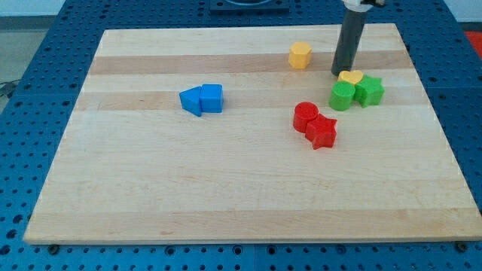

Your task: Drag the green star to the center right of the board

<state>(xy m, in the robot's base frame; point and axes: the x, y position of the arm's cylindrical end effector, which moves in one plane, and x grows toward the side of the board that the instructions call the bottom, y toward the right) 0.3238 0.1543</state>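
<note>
The green star (370,90) lies at the view's right, a little above the board's middle height. A green round block (343,96) touches its left side, and a yellow heart (350,77) sits against both from above. My tip (340,73) stands just above and left of the yellow heart, close to it, and up-left of the green star.
A yellow hexagon (300,55) lies left of the rod near the board's top. A red round block (306,116) and a red star (322,132) sit together below the green blocks. Two blue blocks (202,98) lie left of centre. The wooden board (226,196) sits on a blue pegboard.
</note>
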